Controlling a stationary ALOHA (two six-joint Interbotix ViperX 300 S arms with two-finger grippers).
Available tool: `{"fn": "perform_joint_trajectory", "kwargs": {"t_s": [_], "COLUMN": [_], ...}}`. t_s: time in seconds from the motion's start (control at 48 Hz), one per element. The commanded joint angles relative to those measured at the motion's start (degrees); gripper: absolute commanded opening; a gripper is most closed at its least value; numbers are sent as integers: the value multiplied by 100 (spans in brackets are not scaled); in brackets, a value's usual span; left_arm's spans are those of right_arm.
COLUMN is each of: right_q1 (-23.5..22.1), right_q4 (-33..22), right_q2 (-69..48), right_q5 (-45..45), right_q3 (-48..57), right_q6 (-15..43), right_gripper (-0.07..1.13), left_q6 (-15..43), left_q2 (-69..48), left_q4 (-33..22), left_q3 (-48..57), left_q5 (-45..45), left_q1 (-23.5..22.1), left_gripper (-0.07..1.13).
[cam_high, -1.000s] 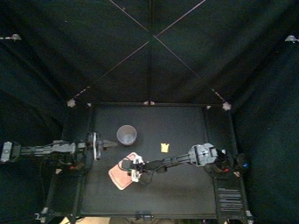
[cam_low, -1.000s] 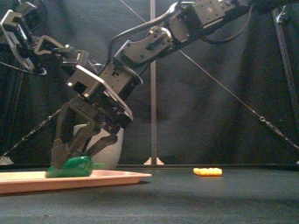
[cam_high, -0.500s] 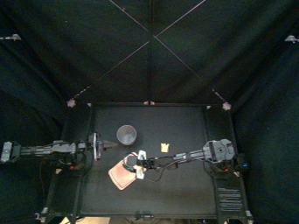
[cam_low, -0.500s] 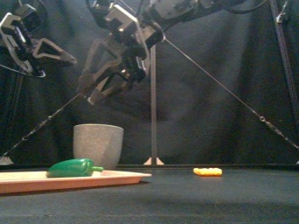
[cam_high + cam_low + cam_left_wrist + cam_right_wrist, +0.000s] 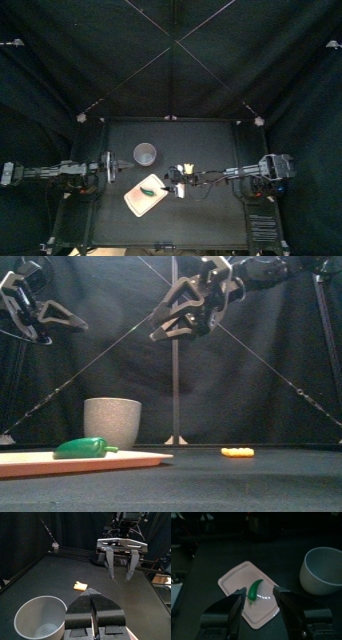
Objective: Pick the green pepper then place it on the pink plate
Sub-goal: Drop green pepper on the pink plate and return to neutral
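Green pepper (image 5: 83, 447) — glossy plastic; pink plate (image 5: 136, 460) smooth; grey cup (image 5: 112, 421) — matt.

Lying on its side near the middle of the pink plate (image 5: 140, 459): a small, glossy green pepper (image 5: 83, 447), long and slightly curved, touched by nothing. As for the plate: flat on the table (image 5: 214, 135), left of centre toward the front, askew to its edges, pale and round-cornered.

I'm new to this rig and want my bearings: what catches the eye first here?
A green pepper lies on the pink tray at the table's front left, with a grey cup behind it. The right gripper hangs open and empty high over the table's middle. A small yellow toy sits alone to the tray's right.
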Motion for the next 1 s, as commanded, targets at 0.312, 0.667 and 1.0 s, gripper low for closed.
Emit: {"fn": "perform_joint_trajectory", "kwargs": {"t_s": [0.312, 0.667, 1.0], "right_q1": [-466, -580, -598], "right_q4": [-448, -606, -571], "right_q2": [-1283, -1819, -1819], "right_q5": [-1846, -2514, -2540], "right_q3": [1354, 1925, 1986], "right_q6": [-114, -114, -97], "right_gripper": [84, 84, 84], "left_q6": [9, 9, 9], "left_q2": [18, 26, 18], "left_q4": [18, 18, 18], "left_q3": [-79, -79, -79], "left_q5": [-26, -26, -26], "left_q1": [53, 53, 53], "left_gripper": [9, 9, 9]}}
